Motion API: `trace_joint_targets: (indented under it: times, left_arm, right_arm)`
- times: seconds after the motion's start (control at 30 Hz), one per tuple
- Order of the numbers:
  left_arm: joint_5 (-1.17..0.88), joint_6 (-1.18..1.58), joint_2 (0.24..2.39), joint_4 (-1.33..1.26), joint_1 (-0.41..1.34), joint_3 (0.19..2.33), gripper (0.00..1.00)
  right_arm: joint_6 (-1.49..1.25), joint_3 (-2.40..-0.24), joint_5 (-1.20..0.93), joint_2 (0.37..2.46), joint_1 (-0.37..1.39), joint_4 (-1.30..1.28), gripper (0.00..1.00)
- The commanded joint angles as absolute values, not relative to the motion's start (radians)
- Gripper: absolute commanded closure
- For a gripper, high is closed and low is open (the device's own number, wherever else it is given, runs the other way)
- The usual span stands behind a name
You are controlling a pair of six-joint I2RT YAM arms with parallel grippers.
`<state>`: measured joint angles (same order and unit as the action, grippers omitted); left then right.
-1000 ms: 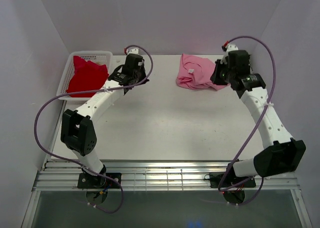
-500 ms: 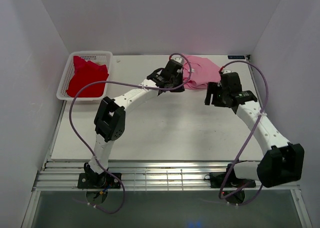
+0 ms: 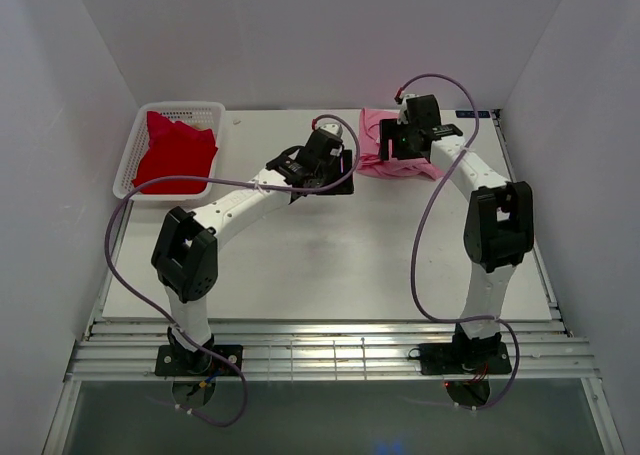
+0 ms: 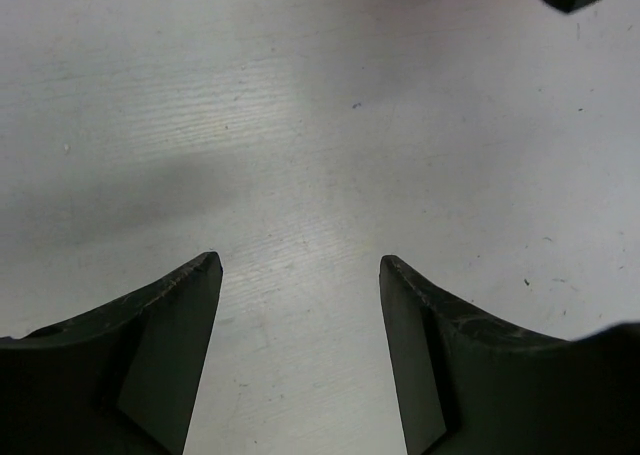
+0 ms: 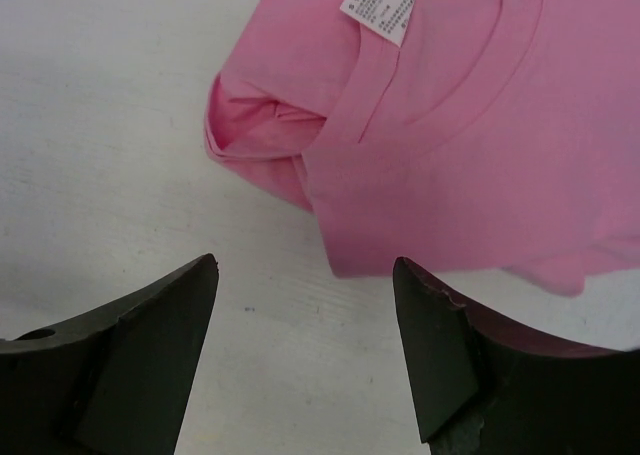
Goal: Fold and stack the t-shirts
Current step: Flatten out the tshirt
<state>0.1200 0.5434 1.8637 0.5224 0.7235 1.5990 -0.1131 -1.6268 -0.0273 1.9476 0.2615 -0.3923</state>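
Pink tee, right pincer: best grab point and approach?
Probably the bunched fold at the pink t-shirt's collar-side corner, coming down from the open right pincer's side. It bulges off the table while the rest lies flat.

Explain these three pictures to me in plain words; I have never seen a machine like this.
These are two white robot arms, left and right, bolted to the near edge of a pale table. The wide picture looks down from above and behind them. The other two come from cameras on each wrist, so the dark prongs at the bottom are that arm's own claw. The left claw is open over bare tabletop. The right claw is open, facing a rumpled light pink cotton t-shirt, neck label showing. A bright red t-shirt lies in a white plastic mesh basket at the far left. Nothing is held.
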Motion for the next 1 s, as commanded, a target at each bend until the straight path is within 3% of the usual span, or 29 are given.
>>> trace_joint_targets:
  times: [0.0,0.27,0.37,0.5,0.6,0.97]
  left_arm:
    - [0.146,0.563,1.784,0.523,0.724,1.546,0.25]
    - [0.164,0.565,1.737,0.525,0.704,1.500,0.25]
    - [0.163,0.566,1.724,0.525,0.690,1.491,0.25]
    - [0.173,0.565,1.706,0.526,0.678,1.489,0.25]
    - [0.175,0.565,1.700,0.525,0.670,1.486,0.25]
    - [0.181,0.581,1.658,0.511,0.657,1.453,0.25]
  right_arm:
    - [-0.034,-1.744,-0.028,2.032,0.259,-0.391,0.23]
    - [0.001,-1.832,-0.005,2.167,0.271,-0.463,0.25]
    - [0.037,-1.810,0.072,2.164,0.279,-0.466,0.30]
    - [0.043,-1.802,0.107,2.145,0.279,-0.469,0.76]
    - [0.043,-1.816,0.101,2.112,0.287,-0.469,0.86]
    - [-0.020,-2.005,0.014,1.977,0.348,-0.584,0.91]
